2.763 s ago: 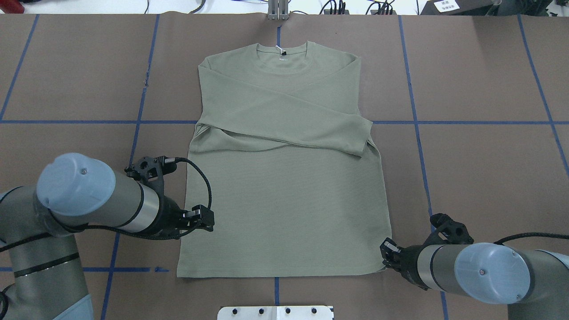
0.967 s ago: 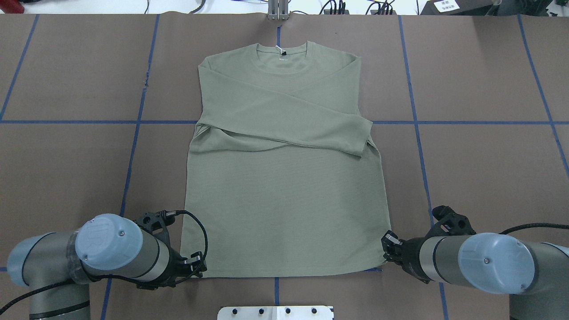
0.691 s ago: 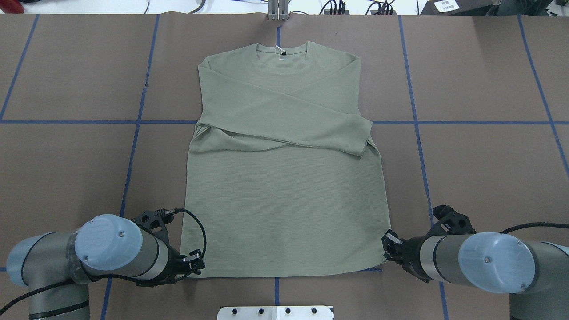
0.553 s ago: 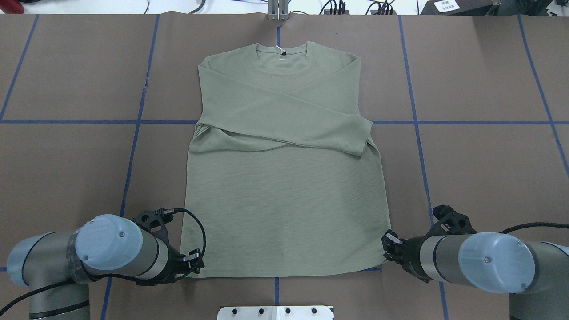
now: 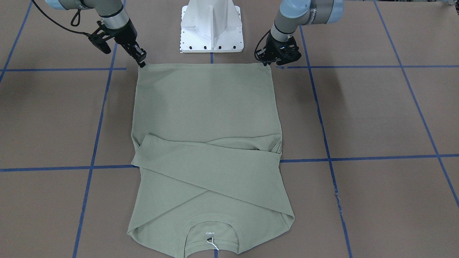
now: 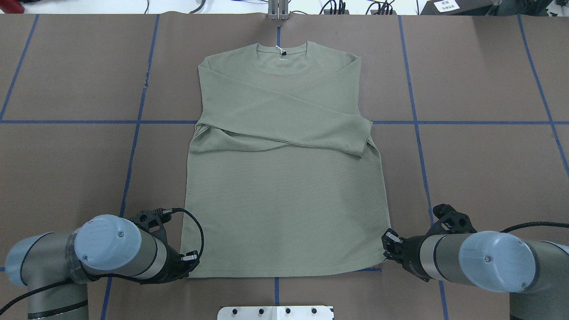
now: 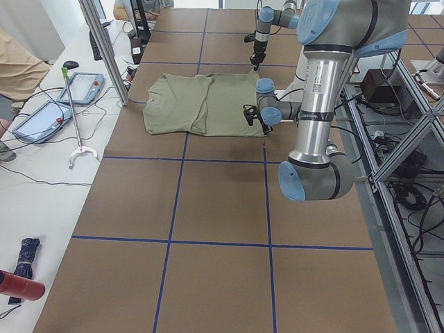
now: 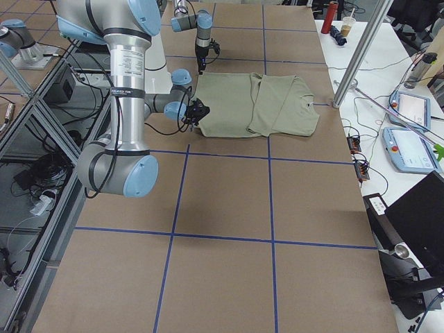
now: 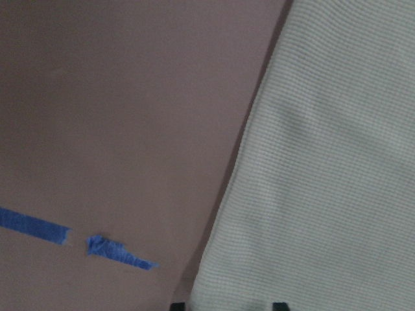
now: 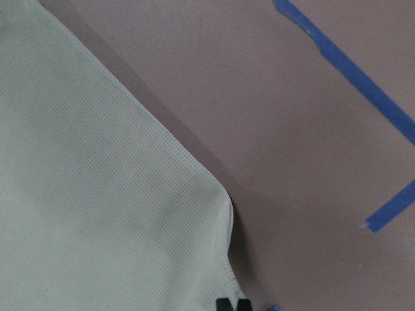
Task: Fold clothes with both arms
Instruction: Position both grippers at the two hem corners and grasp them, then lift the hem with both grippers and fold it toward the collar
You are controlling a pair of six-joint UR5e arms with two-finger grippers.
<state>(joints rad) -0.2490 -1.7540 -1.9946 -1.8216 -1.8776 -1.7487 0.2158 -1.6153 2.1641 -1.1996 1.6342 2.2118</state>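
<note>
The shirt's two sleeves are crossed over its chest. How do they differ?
The top sleeve ends toward the robot's right; the lower sleeve runs beneath it toward the left. The top sleeve's cuff pokes past the shirt's side; the lower sleeve's stays at the edge. Both lie flat, diagonally.

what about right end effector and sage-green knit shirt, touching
Touching: right wrist view shows the sage-green knit shirt corner between the right end effector tips.

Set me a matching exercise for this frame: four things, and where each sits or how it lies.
Things:
1 left end effector
2 right end effector
3 sleeves
4 collar

Places:
a crossed over the shirt's chest
b far end from the robot
c hem corner on the robot's right
d hem corner on the robot's left

Pairs: 1-d; 2-c; 3-a; 4-b
</note>
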